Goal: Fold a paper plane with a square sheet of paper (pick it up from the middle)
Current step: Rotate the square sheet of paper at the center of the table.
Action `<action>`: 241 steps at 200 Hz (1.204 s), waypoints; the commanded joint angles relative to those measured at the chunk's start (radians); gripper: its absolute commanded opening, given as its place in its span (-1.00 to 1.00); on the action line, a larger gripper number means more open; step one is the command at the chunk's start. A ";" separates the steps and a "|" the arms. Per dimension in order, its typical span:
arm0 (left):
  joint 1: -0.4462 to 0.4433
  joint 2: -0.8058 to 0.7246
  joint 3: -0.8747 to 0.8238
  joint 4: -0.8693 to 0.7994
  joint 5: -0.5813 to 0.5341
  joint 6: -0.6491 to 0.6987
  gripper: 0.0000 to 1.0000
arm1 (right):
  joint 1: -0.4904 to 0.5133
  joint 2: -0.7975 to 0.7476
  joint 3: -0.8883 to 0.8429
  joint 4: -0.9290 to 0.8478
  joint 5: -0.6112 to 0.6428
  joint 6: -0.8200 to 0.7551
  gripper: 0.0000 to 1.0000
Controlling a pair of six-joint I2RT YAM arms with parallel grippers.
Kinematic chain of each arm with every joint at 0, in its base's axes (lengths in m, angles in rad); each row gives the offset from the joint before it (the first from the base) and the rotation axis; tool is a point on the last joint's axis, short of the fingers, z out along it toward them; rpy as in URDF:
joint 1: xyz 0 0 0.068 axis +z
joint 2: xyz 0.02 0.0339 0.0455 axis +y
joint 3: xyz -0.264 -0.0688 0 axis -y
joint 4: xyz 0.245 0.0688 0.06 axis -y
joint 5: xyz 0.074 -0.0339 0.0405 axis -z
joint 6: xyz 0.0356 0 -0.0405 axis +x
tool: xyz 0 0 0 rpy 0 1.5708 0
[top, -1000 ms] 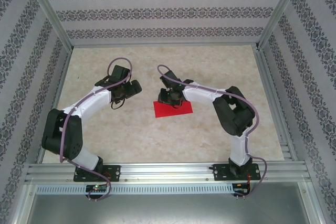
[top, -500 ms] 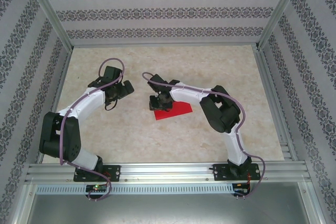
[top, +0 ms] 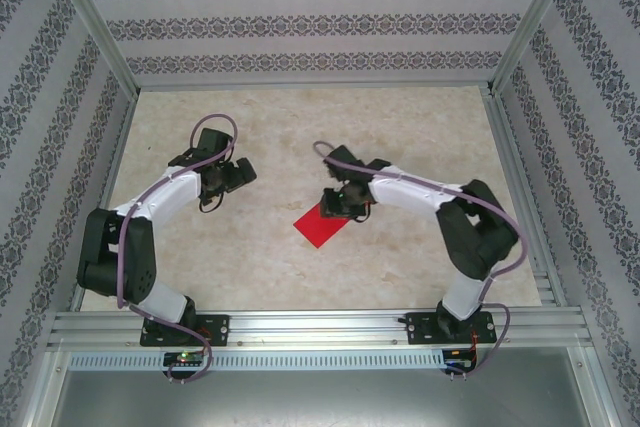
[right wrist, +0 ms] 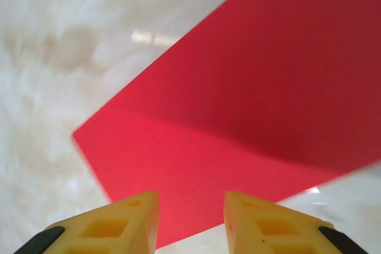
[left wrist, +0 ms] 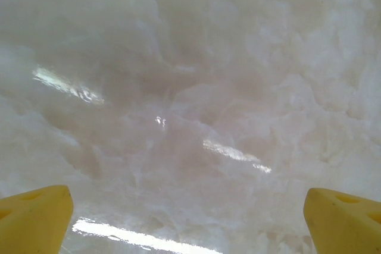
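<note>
from above, my right hand (top: 334, 210) covers the upper part of the square sheet of paper (top: 319, 230). on its wrist camera the sheet looks soft (edges smeared) and runs off the top and right edges.

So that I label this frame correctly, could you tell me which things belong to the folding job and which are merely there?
Job: paper, right gripper, left gripper.
Merely there: table, patterned walls, rail.
</note>
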 commanded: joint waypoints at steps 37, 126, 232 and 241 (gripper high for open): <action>0.011 0.016 -0.018 0.087 0.248 0.096 1.00 | -0.089 0.051 0.001 0.050 0.165 0.236 -0.28; 0.003 0.020 -0.027 0.066 0.368 0.118 0.97 | -0.091 0.302 0.183 0.096 0.059 0.077 -0.30; -0.139 0.027 -0.162 0.216 0.611 -0.046 0.59 | -0.089 0.254 0.304 0.041 -0.021 -0.056 -0.31; -0.157 0.032 -0.168 0.233 0.608 -0.057 0.57 | -0.076 0.224 0.298 0.025 -0.010 -0.057 -0.29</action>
